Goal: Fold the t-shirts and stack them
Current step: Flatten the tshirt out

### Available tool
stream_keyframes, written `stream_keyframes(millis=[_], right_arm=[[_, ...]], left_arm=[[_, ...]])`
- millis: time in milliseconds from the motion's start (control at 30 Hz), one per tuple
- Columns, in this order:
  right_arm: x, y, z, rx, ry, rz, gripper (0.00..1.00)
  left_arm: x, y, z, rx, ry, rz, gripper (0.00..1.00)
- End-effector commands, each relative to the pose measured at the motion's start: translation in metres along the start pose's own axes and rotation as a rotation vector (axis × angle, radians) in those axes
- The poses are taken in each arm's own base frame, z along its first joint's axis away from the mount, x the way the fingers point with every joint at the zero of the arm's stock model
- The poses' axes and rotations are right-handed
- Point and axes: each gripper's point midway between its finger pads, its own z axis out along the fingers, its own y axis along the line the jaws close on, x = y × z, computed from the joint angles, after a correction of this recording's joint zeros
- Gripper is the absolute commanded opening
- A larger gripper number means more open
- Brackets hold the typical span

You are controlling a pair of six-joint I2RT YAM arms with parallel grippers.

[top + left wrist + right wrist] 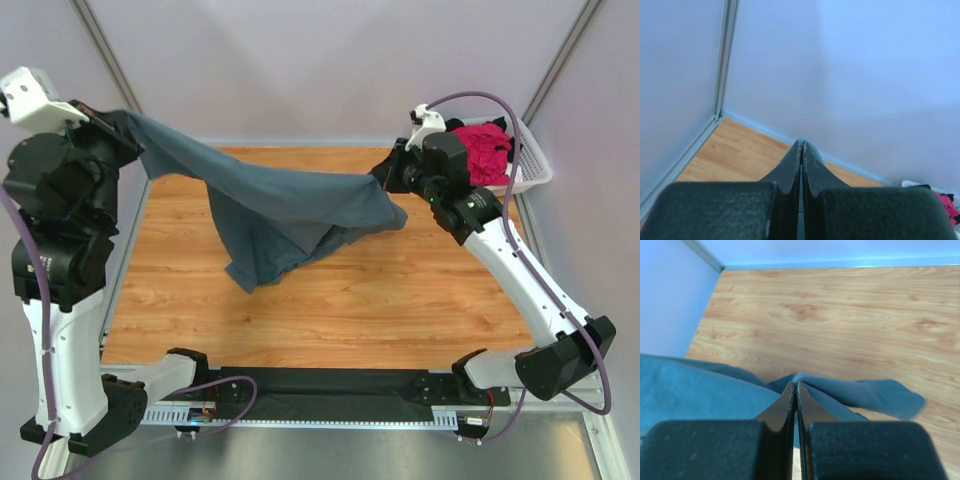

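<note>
Bolted at the near edge of the desk (400, 290), the two arms stand to each side. The left arm (60, 200) is raised high at the left edge. The right arm (510, 260) reaches toward the far right corner.

Between them hangs the slate blue-grey t-shirt (280, 205), stretched in the air across the far half of the desk. The left jaws are pressed together on one end of it, above the far left corner. The right jaws are also pressed together and pinch the other end, near the far right corner.

From this line the cloth sags down toward the middle of the desk. I cannot tell if its lowest fold touches the wood.

At the far right corner stands a white basket (535, 160). Inside it lies a magenta-pink t-shirt (485, 150), crumpled, just behind the right wrist.
</note>
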Motion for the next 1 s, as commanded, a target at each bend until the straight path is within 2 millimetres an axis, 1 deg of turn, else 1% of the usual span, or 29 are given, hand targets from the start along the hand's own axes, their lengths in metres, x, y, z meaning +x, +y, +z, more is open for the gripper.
stream_keyframes(millis=[0,33,67,100,133,167,200,233,300,333,367,400,433,467,500,533,567,600,633,667,700,733,767,800,833,867,900,933,967], right_arm=[[-0.006,0.039,-0.012,-0.105,0.019,-0.076,0.0],[-0.009,0.046,-0.016,-0.11,0.022,-0.093,0.0],[0.001,0.056,-0.022,-0.117,0.066,-0.115,0.0],[-0.009,0.064,-0.029,-0.124,0.045,-0.139,0.0],[-0.007,0.069,-0.033,-0.135,0.052,-0.147,0.0],[-0.004,0.077,-0.039,-0.157,0.061,-0.152,0.0],[0.001,0.087,-0.043,-0.204,0.077,-0.126,0.0],[0.016,0.088,-0.041,-0.224,0.116,-0.11,0.0],[0.031,0.095,-0.041,-0.27,0.148,-0.033,0.0],[0.057,0.085,-0.034,-0.248,0.204,-0.012,0.0],[0.064,0.083,-0.032,-0.245,0.21,0.007,0.0],[0.074,0.075,-0.029,-0.213,0.226,0.023,0.0],[0.087,0.066,-0.026,-0.176,0.255,0.045,0.0],[0.11,0.049,-0.027,-0.12,0.307,0.053,0.0],[0.122,0.035,-0.026,-0.056,0.323,0.059,0.0],[0.134,0.025,-0.027,-0.014,0.347,0.08,0.0],[0.162,0.007,-0.032,0.04,0.41,0.082,0.0],[0.176,-0.003,-0.034,0.077,0.439,0.085,0.0],[0.186,-0.009,-0.04,0.103,0.463,0.113,0.0],[0.208,-0.029,-0.047,0.182,0.51,0.111,0.01],[0.218,-0.034,-0.051,0.194,0.533,0.118,0.0],[0.226,-0.037,-0.056,0.199,0.549,0.132,0.0],[0.234,-0.04,-0.059,0.212,0.567,0.153,0.0],[0.247,-0.047,-0.064,0.229,0.591,0.154,0.0],[0.25,-0.05,-0.067,0.239,0.601,0.155,0.01],[0.252,-0.058,-0.074,0.275,0.607,0.147,0.0],[0.254,-0.064,-0.078,0.302,0.612,0.135,0.0],[0.256,-0.072,-0.09,0.344,0.625,0.121,0.0],[0.253,-0.078,-0.095,0.375,0.619,0.108,0.01]], left_arm=[[-0.052,-0.008,-0.007,0.021,-0.105,0.077,0.0],[-0.065,-0.013,-0.012,0.033,-0.118,0.079,0.0],[-0.071,-0.015,-0.015,0.046,-0.124,0.104,0.0],[-0.077,-0.016,-0.018,0.053,-0.137,0.11,0.0],[-0.084,-0.016,-0.02,0.052,-0.15,0.118,0.0],[-0.087,-0.014,-0.021,0.042,-0.157,0.147,0.0],[-0.087,-0.012,-0.02,0.031,-0.158,0.161,0.0],[-0.082,-0.012,-0.014,0.023,-0.142,0.18,0.0],[-0.067,-0.016,-0.005,0.043,-0.094,0.203,0.0],[-0.045,-0.019,0.009,0.051,-0.032,0.223,0.0],[-0.031,-0.023,0.016,0.069,0.009,0.227,0.0],[-0.014,-0.032,0.023,0.111,0.056,0.202,0.0],[0.014,-0.036,0.04,0.121,0.127,0.207,0.0],[0.031,-0.043,0.046,0.147,0.166,0.201,0.0],[0.046,-0.048,0.052,0.158,0.201,0.2,0.0],[0.073,-0.052,0.067,0.156,0.253,0.205,0.0],[0.09,-0.064,0.071,0.183,0.283,0.208,0.0],[0.1,-0.073,0.075,0.206,0.291,0.201,0.0],[0.13,-0.086,0.08,0.232,0.349,0.216,0.0],[0.143,-0.095,0.082,0.25,0.369,0.223,0.0],[0.165,-0.105,0.091,0.255,0.397,0.239,0.0],[0.179,-0.122,0.087,0.292,0.421,0.248,0.0],[0.192,-0.133,0.088,0.307,0.44,0.26,0.0],[0.213,-0.142,0.097,0.301,0.468,0.282,0.0],[0.228,-0.159,0.092,0.327,0.489,0.294,0.0],[0.241,-0.165,0.093,0.32,0.503,0.297,0.0],[0.264,-0.175,0.1,0.319,0.527,0.307,0.0],[0.278,-0.188,0.096,0.333,0.543,0.307,0.0],[0.29,-0.195,0.097,0.327,0.555,0.295,0.0]])
